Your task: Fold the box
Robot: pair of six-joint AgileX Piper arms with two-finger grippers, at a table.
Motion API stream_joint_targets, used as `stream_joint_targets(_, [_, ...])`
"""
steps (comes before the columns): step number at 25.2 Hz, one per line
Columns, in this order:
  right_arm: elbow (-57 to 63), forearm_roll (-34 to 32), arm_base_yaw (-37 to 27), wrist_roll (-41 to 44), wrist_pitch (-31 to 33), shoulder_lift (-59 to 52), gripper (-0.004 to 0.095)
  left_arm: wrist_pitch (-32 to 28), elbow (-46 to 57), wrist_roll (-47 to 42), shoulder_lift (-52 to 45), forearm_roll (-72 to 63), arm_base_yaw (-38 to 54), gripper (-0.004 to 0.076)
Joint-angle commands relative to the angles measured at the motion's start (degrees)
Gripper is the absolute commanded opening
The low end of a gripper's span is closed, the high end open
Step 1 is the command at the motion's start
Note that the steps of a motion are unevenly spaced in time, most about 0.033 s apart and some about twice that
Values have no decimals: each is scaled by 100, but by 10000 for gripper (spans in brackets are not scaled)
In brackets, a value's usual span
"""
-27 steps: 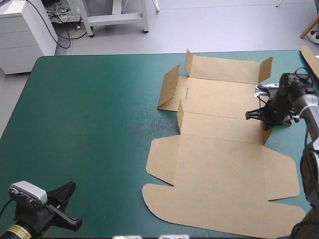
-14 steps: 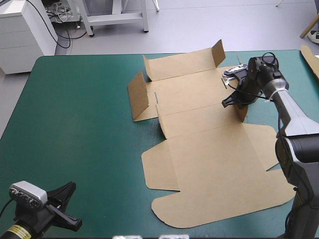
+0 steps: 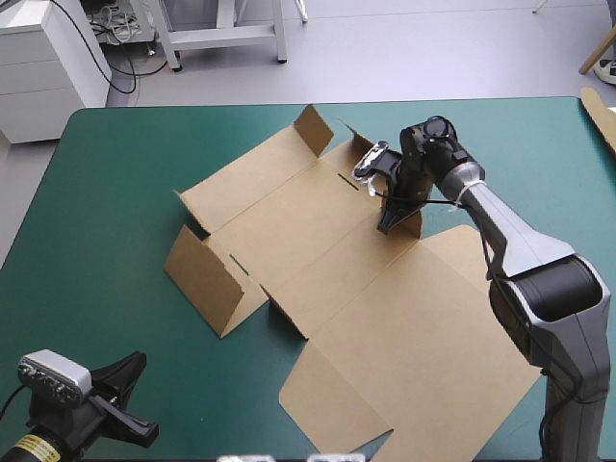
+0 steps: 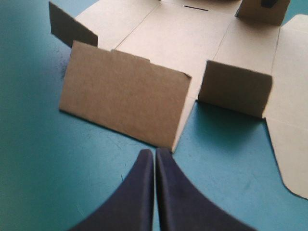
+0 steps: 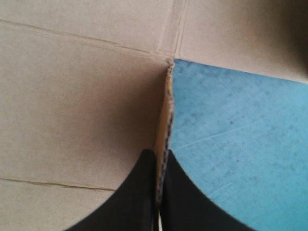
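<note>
The brown box (image 3: 318, 250) lies as a cut sheet in the middle of the table, turned at an angle, with several side flaps raised. My right gripper (image 3: 393, 223) stands over the sheet's far right part, shut on one upright flap. In the right wrist view that flap's thin edge (image 5: 166, 120) runs between the black fingers of my right gripper (image 5: 159, 155). My left gripper (image 3: 123, 404) waits at the near left corner, shut with nothing in it. In the left wrist view my left gripper (image 4: 155, 151) points at a raised flap (image 4: 125, 103) a short way ahead.
Bare teal-green cover (image 3: 106, 212) stretches along the table's left side and between my left gripper and the box. An edge of more brown board (image 3: 602, 111) shows at the table's far right corner.
My right gripper has swept left along the far side, dragging the box toward the table's middle and turning it counterclockwise. The left arm has stayed still.
</note>
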Motion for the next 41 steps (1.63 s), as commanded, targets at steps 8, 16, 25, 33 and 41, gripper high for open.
stream_joint_targets(8, [-190, -255, 879, -1940, -56, -328, -21, -425, -148, -10, 79, -71, -39, -8])
stream_joint_targets(16, [-190, -264, 1345, -2871, -139, -328, -22, -425, -148, -10, 79, -71, -39, -8])
stream_joint_targets(25, [-190, -171, 1354, -2930, -789, -227, -23, -425, -148, -10, 79, -96, -39, -8])
stream_joint_targets(33, [-234, -212, 1354, -2671, -487, -48, 25, -425, -148, -10, 79, -112, -39, -8])
stream_joint_targets(41, [-1590, -191, 1354, -1662, -57, -110, 449, -425, -148, -10, 79, -112, -39, -8])
